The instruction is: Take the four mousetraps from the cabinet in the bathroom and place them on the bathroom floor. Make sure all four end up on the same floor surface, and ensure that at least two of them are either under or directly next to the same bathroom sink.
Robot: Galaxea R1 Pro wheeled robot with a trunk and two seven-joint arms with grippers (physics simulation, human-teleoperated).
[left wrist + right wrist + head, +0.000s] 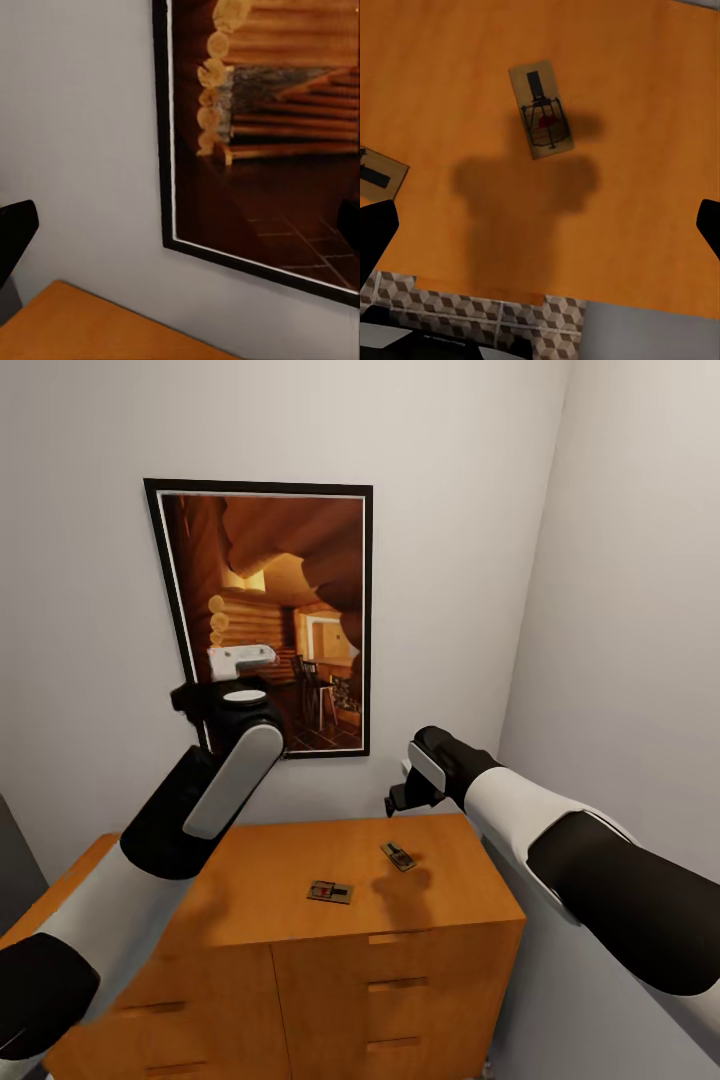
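Two mousetraps lie on the orange-brown cabinet [250,880]: one [330,892] near the middle of the top, one [398,855] further right. My right gripper [398,798] hovers open above the right-hand mousetrap [541,110], its dark fingers [375,232] spread wide and holding nothing. The other mousetrap [379,172] sits at the edge of the right wrist view. My left gripper [235,665] is raised in front of the framed picture, open and empty, one finger [15,236] at the frame's edge. Cube-patterned bathroom floor [457,315] shows past the cabinet's edge.
A dark-framed log-cabin picture [275,615] hangs on the wall behind the cabinet. A side wall [630,610] stands close on the right of the cabinet. Drawer fronts with bar handles [395,985] face me.
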